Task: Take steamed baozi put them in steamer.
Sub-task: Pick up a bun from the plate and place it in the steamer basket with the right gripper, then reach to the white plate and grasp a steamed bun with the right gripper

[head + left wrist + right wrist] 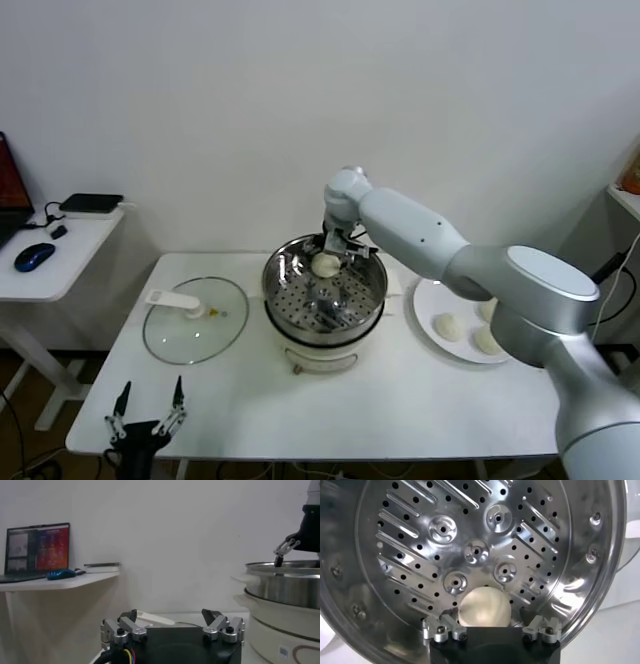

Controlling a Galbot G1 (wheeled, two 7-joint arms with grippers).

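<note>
Inside the steamer I count one steamed baozi on the perforated tray, lying between the wide-open fingers of my right gripper, and three more wait on the plate.

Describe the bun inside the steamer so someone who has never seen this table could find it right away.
Find the shiny steel steamer mid-table. On its holed tray, at the far rim, one bun lies between the right gripper's open fingers. The other buns sit on the white plate.
</note>
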